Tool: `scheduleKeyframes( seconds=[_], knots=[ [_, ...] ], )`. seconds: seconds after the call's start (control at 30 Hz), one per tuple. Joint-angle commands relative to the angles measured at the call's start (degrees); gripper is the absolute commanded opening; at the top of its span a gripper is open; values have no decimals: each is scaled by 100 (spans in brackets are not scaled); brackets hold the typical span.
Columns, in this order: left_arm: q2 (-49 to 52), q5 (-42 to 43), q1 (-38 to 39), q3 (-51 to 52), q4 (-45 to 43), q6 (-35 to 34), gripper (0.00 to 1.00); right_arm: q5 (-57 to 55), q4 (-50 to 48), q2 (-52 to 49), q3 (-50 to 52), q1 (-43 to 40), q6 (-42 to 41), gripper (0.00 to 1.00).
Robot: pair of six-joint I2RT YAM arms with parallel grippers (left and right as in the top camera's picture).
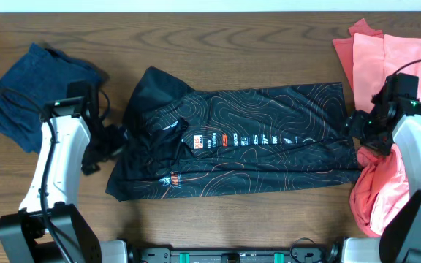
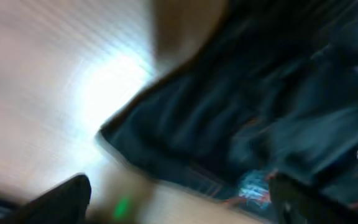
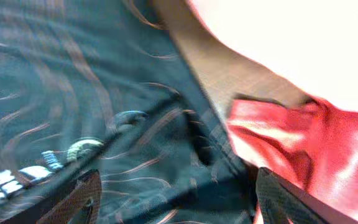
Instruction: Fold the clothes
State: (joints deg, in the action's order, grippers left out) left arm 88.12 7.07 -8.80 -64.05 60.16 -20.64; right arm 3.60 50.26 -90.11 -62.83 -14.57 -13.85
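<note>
Jersey (image 1: 247, 139) lies across the table (image 1: 232, 36), pink shirts (image 1: 408, 58) at one end, navy garment (image 1: 28, 95) at the other. L gripper (image 1: 107, 146) & R gripper (image 1: 357, 126) sit at its ends, fingers apart on both.

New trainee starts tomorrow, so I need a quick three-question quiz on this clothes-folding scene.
1. Which garment lies between the left gripper and the right gripper?
A) black jersey
B) navy garment
C) pink shirts
2. True or false: the pink shirts lie beside the right gripper.
3. Fill in: the navy garment lies on the ___ arm's side of the table.

Key: 1 A; 2 true; 3 left.
</note>
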Motion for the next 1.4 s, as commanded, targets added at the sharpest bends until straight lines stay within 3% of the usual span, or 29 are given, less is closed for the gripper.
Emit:
scheduleKeyframes(
  seconds=[0.0, 0.23, 0.33, 0.47, 0.63, 0.77, 1.0, 1.1, 1.17, 1.23, 1.27, 1.37],
  knots=[
    [-2, 879, -24, -9, -752, 354, 92, 610, -66, 216, -28, 107, 420, 77],
    [339, 1532, 120, -59, -3495, 610, 94, 1150, 7, 236, -28, 341, 1019, 76],
    [798, 2068, 219, -162, -4262, 800, 94, 1480, -2, 236, -28, 352, 1029, 85],
    [1486, 2081, 391, -297, -5106, 800, 94, 1637, -11, 236, -28, 350, 938, 96],
    [2253, 2035, 599, -348, -6349, 841, 94, 1637, 55, 236, -26, 350, 702, 97],
    [2656, 1510, 675, -378, -6837, 841, 94, 1637, 55, 236, -26, 352, 654, 96],
    [3143, 999, 730, -516, -6863, 1021, 92, 1637, 28, 236, -26, 350, 610, 92],
    [3222, 997, 785, -518, -6839, 1104, 80, 1633, 4, 236, -26, 352, 573, 86],
    [3235, 997, 833, -518, -6815, 1123, 62, 1633, -28, 236, -26, 350, 551, 78],
    [3233, 997, 874, -518, -6815, 1121, 29, 1624, -76, 236, -26, 352, 474, 75],
    [3233, 1001, 892, -518, -6817, 1119, 19, 1613, -94, 234, -26, 352, 444, 74],
    [3230, 1021, 911, -520, -6795, 1117, 6, 1530, -153, 234, -26, 350, 444, 73]
  ],
)
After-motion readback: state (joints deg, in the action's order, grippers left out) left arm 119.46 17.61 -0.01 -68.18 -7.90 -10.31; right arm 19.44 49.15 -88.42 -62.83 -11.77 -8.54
